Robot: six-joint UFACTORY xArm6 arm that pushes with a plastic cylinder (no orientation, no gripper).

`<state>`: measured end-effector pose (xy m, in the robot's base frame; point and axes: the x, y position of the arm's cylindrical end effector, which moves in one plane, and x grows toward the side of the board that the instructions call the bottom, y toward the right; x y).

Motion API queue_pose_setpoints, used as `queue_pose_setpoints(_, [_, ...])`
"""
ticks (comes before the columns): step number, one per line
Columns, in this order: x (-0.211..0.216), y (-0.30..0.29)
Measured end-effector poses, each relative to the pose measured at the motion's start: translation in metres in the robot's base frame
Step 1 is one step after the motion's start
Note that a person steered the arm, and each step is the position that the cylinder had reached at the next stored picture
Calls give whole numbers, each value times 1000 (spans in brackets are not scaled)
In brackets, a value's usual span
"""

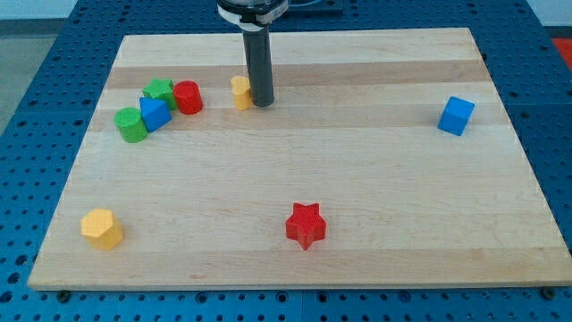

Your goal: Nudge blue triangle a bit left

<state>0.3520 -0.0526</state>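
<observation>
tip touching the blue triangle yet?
No: my tip sits against a yellow block, well to the view's right of the blue triangle in the green-and-red cluster.

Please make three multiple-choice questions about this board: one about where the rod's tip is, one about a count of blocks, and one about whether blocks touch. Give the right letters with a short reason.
1. Where is my tip?
A. Right beside the small yellow block, on its right in the view
B. On the red star
C. Next to the blue cube

2. How many yellow blocks lie on the board?
A. One
B. Two
C. Three

3. How does the blue triangle sit?
A. Alone, far from all blocks
B. Packed in a cluster with two green blocks, near the red cylinder
C. Stacked on the red star

Answers:
1. A, the rod comes down just to the right of the small yellow block.
2. B, the small one by my tip and the yellow hexagon block at the view's bottom left.
3. B, the green block and the green star press against it.
</observation>
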Motion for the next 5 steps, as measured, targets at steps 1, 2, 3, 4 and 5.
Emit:
queue_pose_setpoints(1, [-1, 0])
queue_pose_setpoints(2, [-3, -5])
queue_pose_setpoints(3, [-6, -20])
queue_pose_setpoints(4, [-6, -42])
queue_pose_setpoints(5, [-6, -59])
